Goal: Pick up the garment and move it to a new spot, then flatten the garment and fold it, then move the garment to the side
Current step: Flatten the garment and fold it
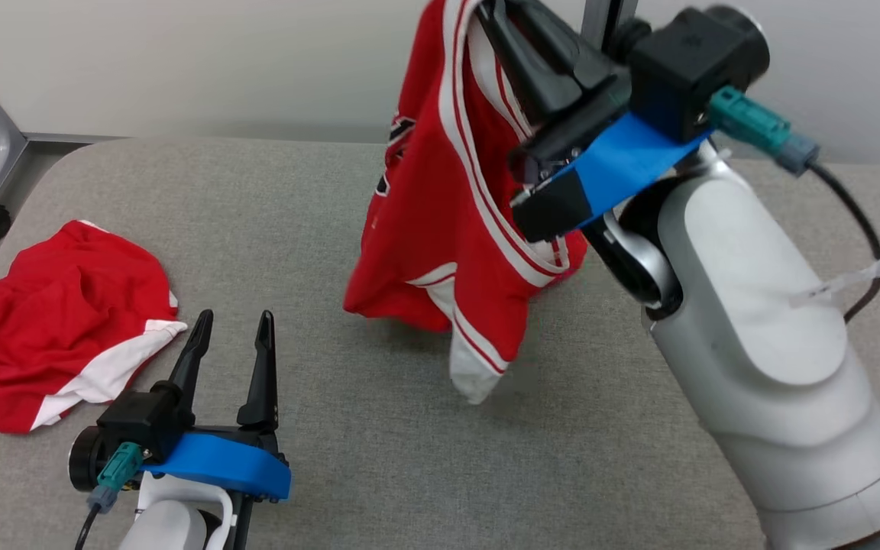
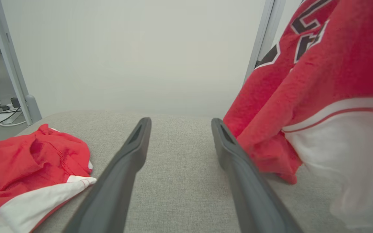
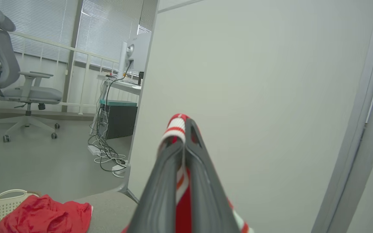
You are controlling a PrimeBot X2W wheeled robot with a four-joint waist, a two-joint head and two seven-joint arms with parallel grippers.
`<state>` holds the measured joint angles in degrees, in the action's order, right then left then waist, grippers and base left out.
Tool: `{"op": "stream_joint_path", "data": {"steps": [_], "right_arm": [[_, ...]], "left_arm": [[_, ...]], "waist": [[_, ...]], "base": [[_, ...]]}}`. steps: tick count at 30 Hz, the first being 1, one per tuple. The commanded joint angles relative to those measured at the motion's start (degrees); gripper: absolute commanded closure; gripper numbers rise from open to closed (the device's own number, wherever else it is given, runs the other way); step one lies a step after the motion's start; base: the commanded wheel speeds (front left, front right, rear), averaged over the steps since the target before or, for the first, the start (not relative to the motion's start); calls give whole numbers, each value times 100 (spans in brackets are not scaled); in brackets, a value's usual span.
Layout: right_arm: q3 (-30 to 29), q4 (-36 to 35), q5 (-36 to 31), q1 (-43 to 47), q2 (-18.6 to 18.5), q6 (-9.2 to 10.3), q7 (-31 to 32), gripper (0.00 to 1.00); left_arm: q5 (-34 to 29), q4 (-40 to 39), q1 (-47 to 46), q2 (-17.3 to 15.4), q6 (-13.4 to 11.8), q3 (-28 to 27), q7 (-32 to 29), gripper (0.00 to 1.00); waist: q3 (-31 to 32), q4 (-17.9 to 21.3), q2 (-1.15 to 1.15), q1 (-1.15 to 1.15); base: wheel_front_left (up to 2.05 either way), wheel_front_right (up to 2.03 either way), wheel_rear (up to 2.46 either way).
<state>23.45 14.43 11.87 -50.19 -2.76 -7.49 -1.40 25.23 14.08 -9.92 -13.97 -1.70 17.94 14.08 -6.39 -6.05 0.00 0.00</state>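
Right gripper (image 1: 492, 17) grips the jersey (image 1: 440, 229) by its striped trim at one o'clock so it hangs loose for carrying, my left gripper (image 1: 234, 319) idle and spread at seven o'clock

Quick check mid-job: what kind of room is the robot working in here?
Most likely an office set up as a test area. The right wrist view shows a swivel office chair, a desk with a monitor and loose cables on the floor, beyond the white partition behind the grey padded table.
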Motion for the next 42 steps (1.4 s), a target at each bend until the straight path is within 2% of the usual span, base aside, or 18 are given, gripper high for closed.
{"op": "stream_joint_path", "data": {"steps": [1,4,7,11,14,19,26,31,33,38,42], "right_arm": [[54,-69,170,-272,-23,0,-59,100],[94,-155,470,-711,-23,0,-213,100],[-20,-121,451,-1027,-23,0,-310,100],[-388,176,45,-917,-25,0,-168,100],[-788,542,-444,-535,-39,0,-12,100],[-1501,1364,-949,-57,-299,-1,105,100],[-2218,2530,-1628,-364,-721,-1,-222,100],[-2715,3236,-2030,-667,-857,0,-446,100],[-2899,3536,-2173,-712,-843,0,-392,0],[-3104,4167,-2392,-664,-764,0,-171,0],[-3007,4483,-2415,-545,-623,0,-20,0]], "left_arm": [[-8,-23,-116,13,9,15,22,0],[-15,-19,-113,21,1,15,40,0],[-12,-26,-131,13,5,4,58,0],[-19,-32,-162,27,5,11,65,0],[-21,-54,-169,36,16,14,76,0],[-57,-105,-220,34,33,33,84,0],[-115,-126,-468,81,127,177,89,0],[-165,-107,-653,150,196,260,98,0],[-187,-93,-710,173,211,274,102,0],[-204,-40,-696,179,180,256,107,0],[-186,-20,-605,138,117,206,111,0]], "waist": [[-63,-72,0,0],[-111,-121,0,0],[-141,-138,0,0],[-165,-160,0,0],[-202,-170,0,0],[-363,-188,0,0],[-732,-405,0,0],[-953,-635,0,0],[-991,-682,0,0],[-935,-649,0,0],[-782,-495,0,0]], "base": [[0,0,0],[0,0,0],[0,0,0],[0,0,0],[0,0,0],[0,0,0],[0,0,0],[0,0,0],[0,0,0],[0,0,0],[0,0,0]]}}
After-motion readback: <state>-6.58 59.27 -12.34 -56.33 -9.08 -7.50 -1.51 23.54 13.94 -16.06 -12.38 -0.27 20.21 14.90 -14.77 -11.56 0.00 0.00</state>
